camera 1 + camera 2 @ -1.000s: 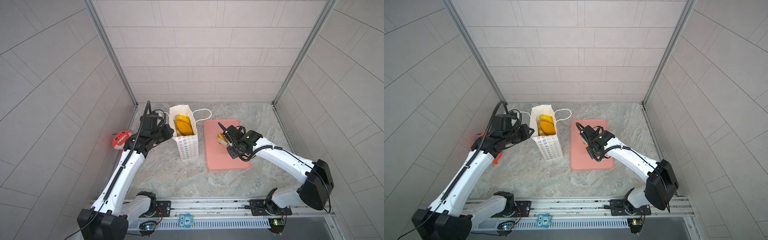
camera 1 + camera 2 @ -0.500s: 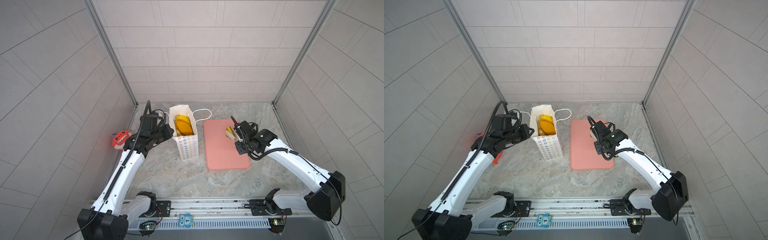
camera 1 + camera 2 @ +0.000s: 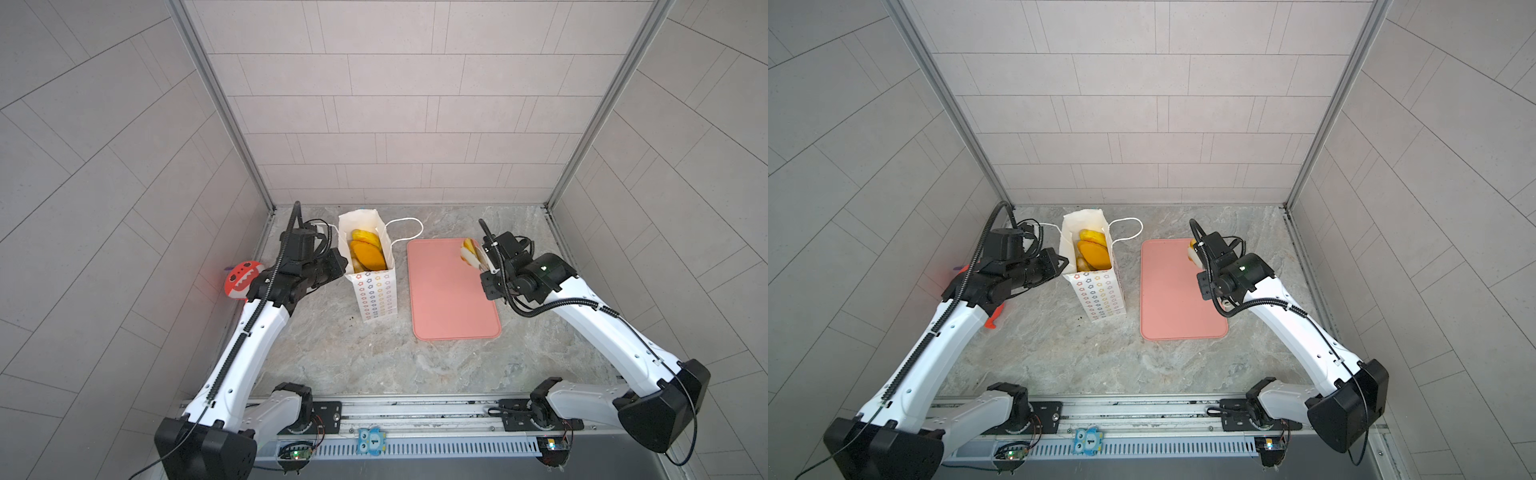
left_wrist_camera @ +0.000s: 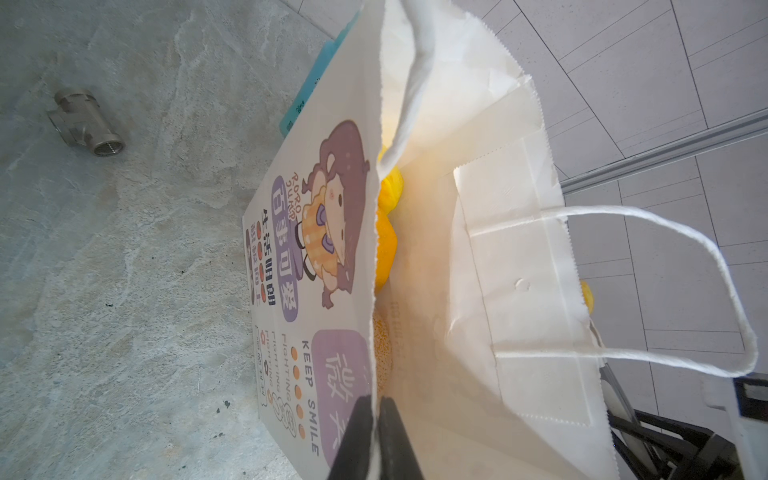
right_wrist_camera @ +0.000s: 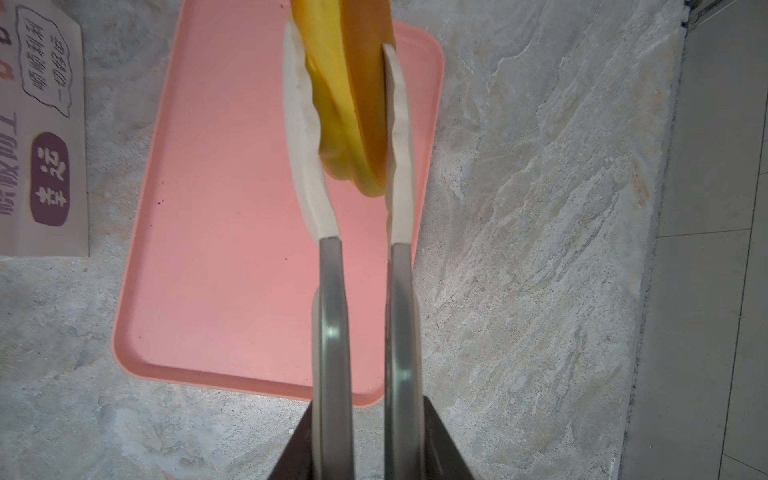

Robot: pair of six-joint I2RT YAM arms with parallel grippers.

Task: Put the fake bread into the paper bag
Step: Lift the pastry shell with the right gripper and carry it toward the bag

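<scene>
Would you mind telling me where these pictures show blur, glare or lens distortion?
In both top views the wall tile lines bow toward the edges; in the left wrist view the left gripper is blurred and the paper bag glows bright; in the right wrist view the tongs carry glare streaks close to the lens.

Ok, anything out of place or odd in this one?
Nothing spilled or damaged. Two strays: a metal pipe fitting lies on the table near the paper bag, and a red toy with teeth sits at the table's left edge. Unusually, the right gripper holds the bread through tongs.
</scene>
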